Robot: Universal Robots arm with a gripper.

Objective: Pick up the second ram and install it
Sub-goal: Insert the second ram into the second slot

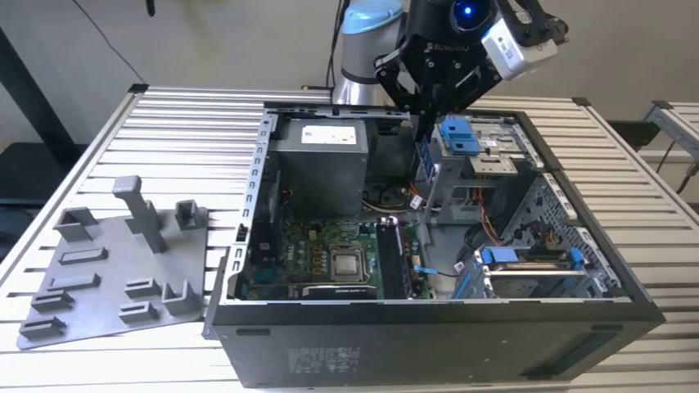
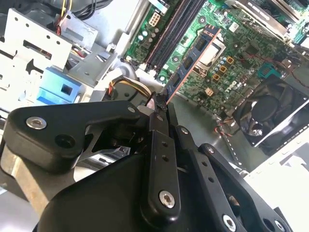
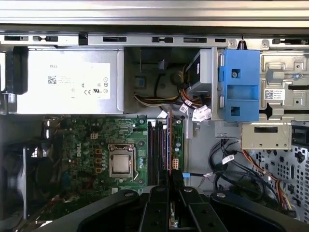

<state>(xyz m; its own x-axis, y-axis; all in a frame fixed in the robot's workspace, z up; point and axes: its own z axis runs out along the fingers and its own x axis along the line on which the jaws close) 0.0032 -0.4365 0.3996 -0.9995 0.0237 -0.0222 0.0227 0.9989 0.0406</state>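
My gripper [image 1: 421, 113] hangs over the open computer case [image 1: 251, 237], shut on the second ram [image 1: 420, 160], a thin dark stick pointing down toward the green motherboard [image 1: 311, 246]. In the second wrist view the ram [image 2: 190, 63] juts out from between the black fingers [image 2: 159, 121], blue-black with chips and an orange edge. In the first wrist view it shows edge-on [image 3: 169, 140], just beside the long black slots [image 3: 155, 145], with the gripper [image 3: 170, 178] above the board. The ram is still held above the slots [image 1: 391, 258], apart from them.
A grey power supply [image 1: 317, 160] fills the case's far corner. Blue drive brackets [image 1: 459, 135] and a drive cage [image 1: 529, 262] stand on the exterior view's right, with loose cables [image 3: 227, 159] near the slots. The CPU socket [image 1: 349, 264] sits mid-board. A grey parts fixture [image 1: 110, 270] lies outside on the exterior view's left.
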